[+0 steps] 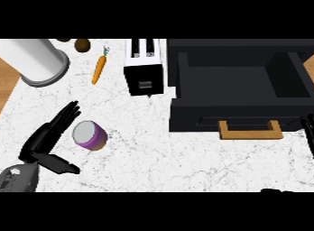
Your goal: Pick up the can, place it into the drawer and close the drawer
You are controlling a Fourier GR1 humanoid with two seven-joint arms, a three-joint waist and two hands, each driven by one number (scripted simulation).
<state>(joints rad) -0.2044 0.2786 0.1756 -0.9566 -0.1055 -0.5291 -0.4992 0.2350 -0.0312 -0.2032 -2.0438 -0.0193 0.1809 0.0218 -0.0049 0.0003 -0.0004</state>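
1. Desk point(186, 153): white marble, grey veining.
2. Can point(90, 135): purple wall, pale grey top.
3. Drawer point(243, 90): black; handle tan wood.
4. Carrot point(99, 68): orange.
5. Toaster point(145, 67): white, black.

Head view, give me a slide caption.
Open left hand beside the purple can; black drawer stands open.

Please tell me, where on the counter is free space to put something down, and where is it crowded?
Free: the marble between the can and the drawer front, and along the near edge. The open drawer's inside also looks bare. Crowded: the far edge, with paper roll, carrot and toaster.
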